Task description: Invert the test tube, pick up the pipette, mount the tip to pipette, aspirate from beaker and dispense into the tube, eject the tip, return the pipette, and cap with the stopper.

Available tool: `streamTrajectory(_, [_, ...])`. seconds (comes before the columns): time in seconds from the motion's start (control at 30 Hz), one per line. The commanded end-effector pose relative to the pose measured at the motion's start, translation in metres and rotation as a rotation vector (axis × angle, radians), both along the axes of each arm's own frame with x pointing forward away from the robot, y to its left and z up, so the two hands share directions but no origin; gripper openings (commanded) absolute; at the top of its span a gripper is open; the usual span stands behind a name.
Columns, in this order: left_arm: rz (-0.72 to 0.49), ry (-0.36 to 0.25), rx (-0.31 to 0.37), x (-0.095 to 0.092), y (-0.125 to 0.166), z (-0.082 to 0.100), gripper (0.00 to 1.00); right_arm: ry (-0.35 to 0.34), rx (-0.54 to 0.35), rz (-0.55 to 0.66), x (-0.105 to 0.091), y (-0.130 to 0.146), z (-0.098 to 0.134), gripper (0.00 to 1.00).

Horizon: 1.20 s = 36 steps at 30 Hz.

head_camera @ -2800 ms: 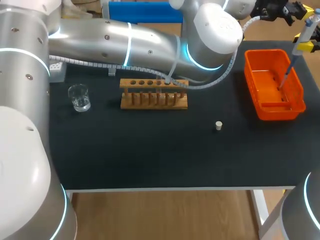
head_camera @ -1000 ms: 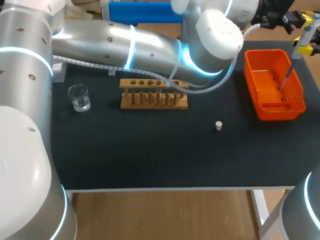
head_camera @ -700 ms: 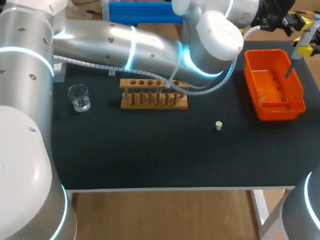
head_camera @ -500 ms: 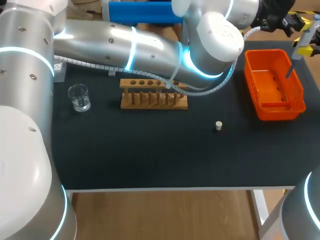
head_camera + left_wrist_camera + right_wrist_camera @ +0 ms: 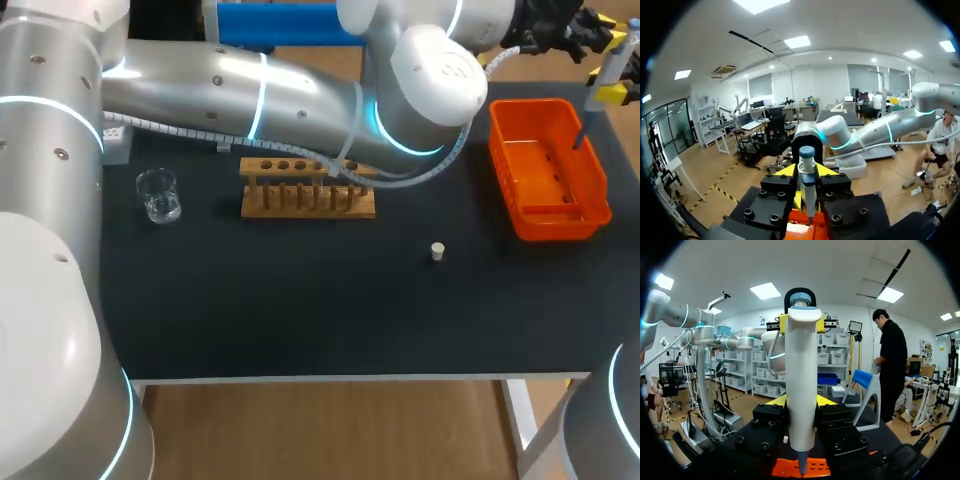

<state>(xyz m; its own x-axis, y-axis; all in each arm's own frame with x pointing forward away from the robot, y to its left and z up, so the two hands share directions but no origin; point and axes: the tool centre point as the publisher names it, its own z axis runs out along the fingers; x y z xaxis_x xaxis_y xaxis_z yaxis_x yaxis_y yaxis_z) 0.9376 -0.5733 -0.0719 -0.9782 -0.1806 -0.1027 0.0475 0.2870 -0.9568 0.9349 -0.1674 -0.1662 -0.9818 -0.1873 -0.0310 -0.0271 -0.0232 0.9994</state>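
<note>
Pipette (image 5: 801, 380) hangs upright above the 2 o'clock corner of the surface (image 5: 300, 300), its narrow end over the orange bin (image 5: 558, 226). Right end effector (image 5: 800, 402) is clenched on its white body. The left end effector (image 5: 806, 172) flanks its blue-capped top; whether it grips cannot be told. Stopper (image 5: 437, 251) lies at 4 o'clock from the wooden tube rack (image 5: 308, 200), well apart. A glass beaker (image 5: 158, 195) stands at the rack's 9 o'clock.

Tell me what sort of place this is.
Most likely a chemistry-style lab bench set up for a robot. A wooden test tube rack and a glass beaker stand on a black table, and a pipette is held over an orange bin.
</note>
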Motion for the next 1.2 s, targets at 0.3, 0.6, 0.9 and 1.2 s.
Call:
streamTrajectory(0.3, [-0.11,-0.029,-0.004,0.009,0.02,0.022,1.0,-0.001,-0.003,0.005,0.001,-0.002,0.001,0.0])
streamTrajectory(0.6, [-0.182,-0.015,-0.014,0.007,0.056,0.025,1.0,-0.001,-0.003,0.005,0.001,-0.002,0.001,0.0])
streamTrajectory(0.9, [-0.153,-0.002,-0.017,-0.017,0.092,0.013,1.0,-0.001,-0.003,0.005,0.001,-0.002,0.001,0.0])
streamTrajectory(1.2, [-0.117,0.019,-0.053,-0.051,0.123,-0.011,1.0,-0.001,-0.003,0.005,0.001,-0.002,0.001,0.0])
